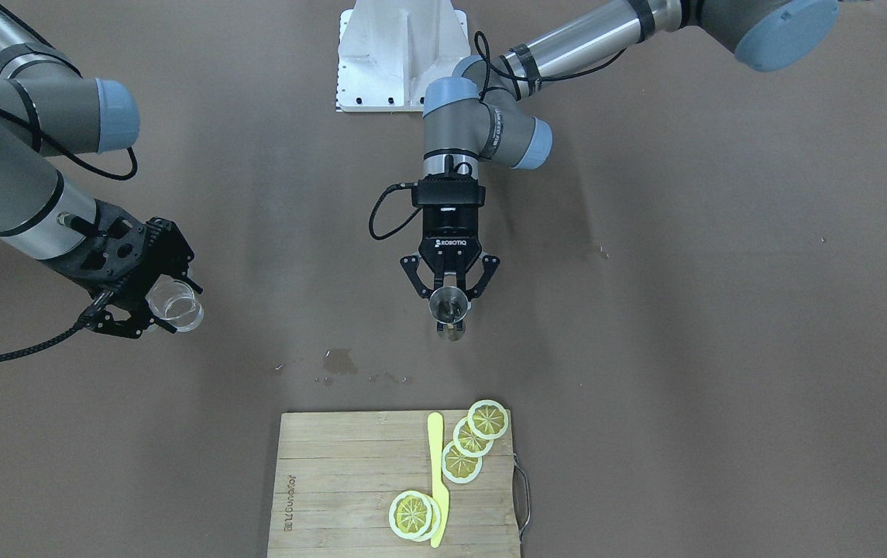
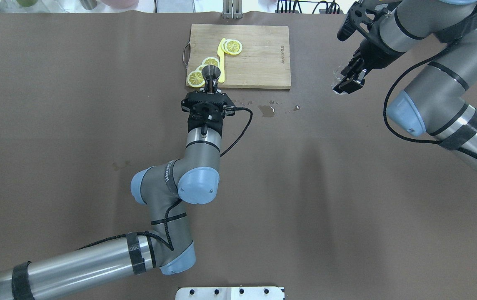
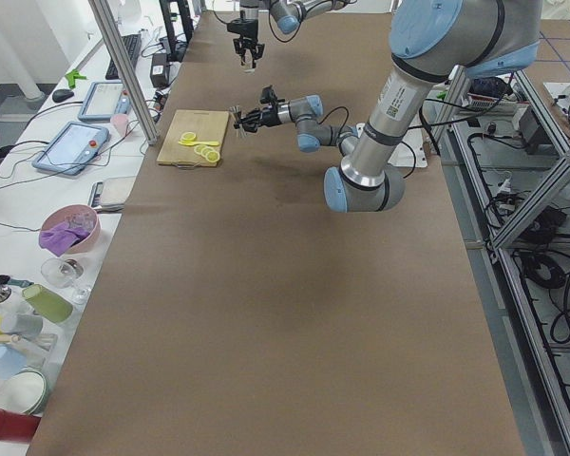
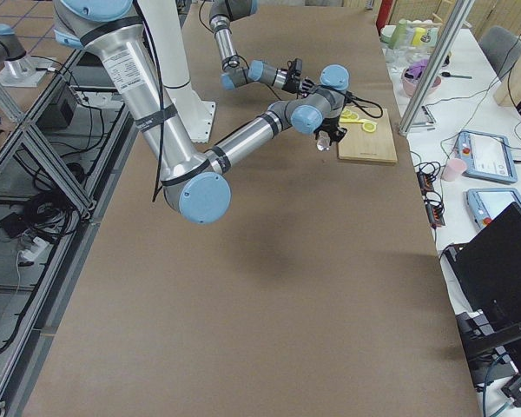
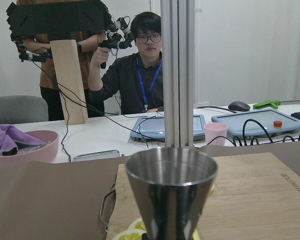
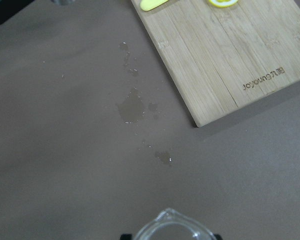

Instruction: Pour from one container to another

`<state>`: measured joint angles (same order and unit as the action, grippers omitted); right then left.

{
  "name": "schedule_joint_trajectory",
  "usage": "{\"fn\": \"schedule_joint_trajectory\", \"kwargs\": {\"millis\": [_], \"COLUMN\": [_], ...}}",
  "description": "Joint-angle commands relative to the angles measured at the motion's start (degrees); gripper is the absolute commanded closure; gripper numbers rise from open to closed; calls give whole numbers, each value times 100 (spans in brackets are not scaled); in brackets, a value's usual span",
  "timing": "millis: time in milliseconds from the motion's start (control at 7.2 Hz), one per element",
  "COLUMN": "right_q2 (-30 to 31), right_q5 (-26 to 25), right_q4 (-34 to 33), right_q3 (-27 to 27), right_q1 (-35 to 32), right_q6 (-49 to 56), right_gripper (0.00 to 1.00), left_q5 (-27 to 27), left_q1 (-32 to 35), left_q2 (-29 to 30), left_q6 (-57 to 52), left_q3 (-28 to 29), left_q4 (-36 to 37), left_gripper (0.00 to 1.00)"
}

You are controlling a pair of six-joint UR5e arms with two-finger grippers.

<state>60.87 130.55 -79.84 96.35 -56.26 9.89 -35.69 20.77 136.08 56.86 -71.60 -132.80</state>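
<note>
The metal jigger [image 1: 449, 306] stands upright in the air above the table, with my left gripper [image 1: 451, 298] shut on its waist; it shows in the overhead view as the jigger [image 2: 211, 75] and fills the left wrist view as the jigger [image 5: 171, 192]. The clear glass cup [image 1: 176, 304] is held in my right gripper [image 1: 150, 308], far from the jigger and raised off the table. Its rim [image 6: 173, 229] shows at the bottom of the right wrist view. In the overhead view the cup [image 2: 338, 75] is mostly hidden by the right gripper [image 2: 348, 79].
A wooden cutting board [image 1: 335, 480] carries several lemon slices [image 1: 487, 418] and a yellow knife [image 1: 437, 480]. Small spilled wet patches [image 1: 340, 361] lie on the brown table between the board and the grippers. Operators and a pink bowl [image 5: 25, 145] sit beyond the table's edge.
</note>
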Motion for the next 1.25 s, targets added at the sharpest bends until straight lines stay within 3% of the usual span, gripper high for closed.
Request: {"fn": "schedule_joint_trajectory", "kwargs": {"millis": [0, 278, 694, 1111], "right_q2": [-84, -329, -645, -594], "right_q5": [-204, -328, -407, -530], "right_q4": [-1072, -2076, -2614, -2888], "right_q3": [715, 1296, 1377, 1395], "right_q1": [45, 89, 98, -34], "right_q6": [545, 611, 1020, 1911], "right_gripper": [100, 100, 100, 100], "left_q5": [27, 27, 27, 18], "left_q1": [6, -3, -11, -20], "left_q2": [557, 962, 1595, 1685], "left_q6": [-8, -34, -386, -386], "left_q3": [250, 750, 1348, 1482], "left_q4": [743, 816, 860, 861], "left_gripper": [100, 100, 100, 100]}}
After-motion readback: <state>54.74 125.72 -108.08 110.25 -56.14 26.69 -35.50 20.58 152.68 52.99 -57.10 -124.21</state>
